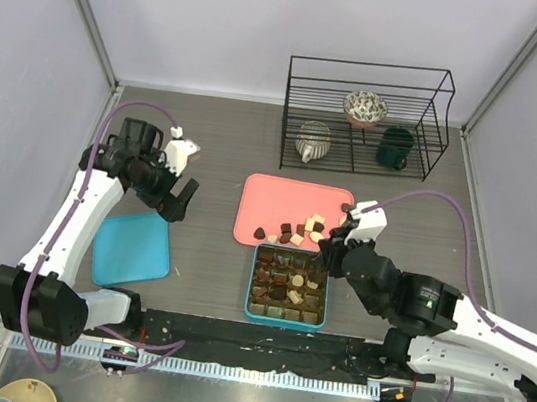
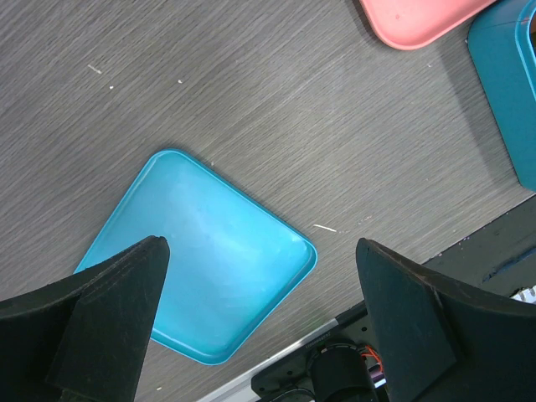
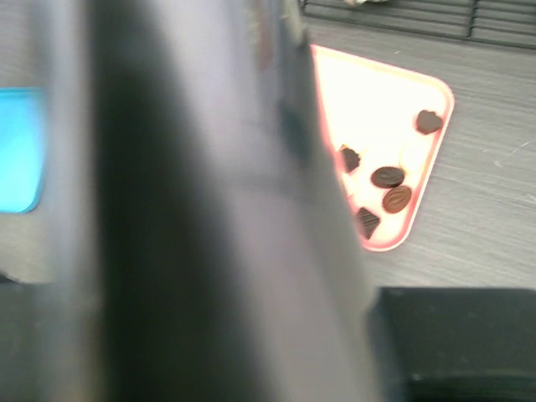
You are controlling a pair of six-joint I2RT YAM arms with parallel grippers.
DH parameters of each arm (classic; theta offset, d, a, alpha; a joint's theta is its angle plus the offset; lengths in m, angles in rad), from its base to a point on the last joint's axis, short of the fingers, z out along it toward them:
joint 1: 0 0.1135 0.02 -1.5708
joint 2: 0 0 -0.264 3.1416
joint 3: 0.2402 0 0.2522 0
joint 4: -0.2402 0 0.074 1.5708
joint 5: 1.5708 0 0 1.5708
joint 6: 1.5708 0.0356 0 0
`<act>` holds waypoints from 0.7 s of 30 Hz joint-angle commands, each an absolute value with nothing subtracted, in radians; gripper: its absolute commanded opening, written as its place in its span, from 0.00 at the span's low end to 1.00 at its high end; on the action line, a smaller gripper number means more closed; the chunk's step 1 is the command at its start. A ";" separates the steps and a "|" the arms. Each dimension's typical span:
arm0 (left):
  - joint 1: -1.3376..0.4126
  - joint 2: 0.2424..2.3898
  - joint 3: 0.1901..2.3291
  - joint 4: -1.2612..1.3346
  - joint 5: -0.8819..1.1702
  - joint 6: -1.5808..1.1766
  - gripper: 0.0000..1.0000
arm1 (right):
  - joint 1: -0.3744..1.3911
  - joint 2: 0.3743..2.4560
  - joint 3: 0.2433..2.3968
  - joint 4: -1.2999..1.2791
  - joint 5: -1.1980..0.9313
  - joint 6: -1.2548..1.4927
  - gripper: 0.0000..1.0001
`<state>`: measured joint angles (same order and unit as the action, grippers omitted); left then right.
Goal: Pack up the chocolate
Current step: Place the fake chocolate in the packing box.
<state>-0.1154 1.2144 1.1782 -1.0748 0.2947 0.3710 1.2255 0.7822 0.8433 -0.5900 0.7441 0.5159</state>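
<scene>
Several loose pieces of chocolate (image 1: 296,232) lie along the near edge of the pink tray (image 1: 293,205); more pieces fill compartments of the teal box (image 1: 250,310) just in front of it. My right gripper (image 1: 329,244) hangs high over the tray's near right corner, beside the box's far right corner. A blurred grey shape close to the lens fills most of the right wrist view and hides the jaws; beside it, dark pieces of chocolate (image 3: 388,177) show on the pink tray (image 3: 381,92). My left gripper (image 2: 260,247) stands wide open and empty above a blue lid (image 2: 201,260).
A black wire rack (image 1: 373,75) at the back holds a patterned bowl (image 1: 365,106), a pale pot (image 1: 312,141) and a dark green mug (image 1: 395,147). The blue lid (image 1: 132,246) lies at the left. Grey walls close in both sides.
</scene>
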 commanded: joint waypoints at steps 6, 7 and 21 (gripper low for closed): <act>-0.110 1.209 1.190 -1.074 0.295 0.368 1.00 | 1.338 0.767 0.893 -0.692 0.808 0.661 0.25; -0.110 1.212 1.192 -1.075 0.296 0.368 1.00 | 1.344 0.767 0.884 -0.692 0.808 0.664 0.26; -0.110 1.212 1.201 -1.083 0.295 0.376 1.00 | 1.350 0.761 0.816 -0.650 0.839 0.672 0.38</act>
<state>-0.1154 1.2156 1.1782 -1.0752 0.2951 0.3714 1.3445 0.7788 0.8196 -0.6968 0.7795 0.6552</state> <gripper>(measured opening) 0.996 0.380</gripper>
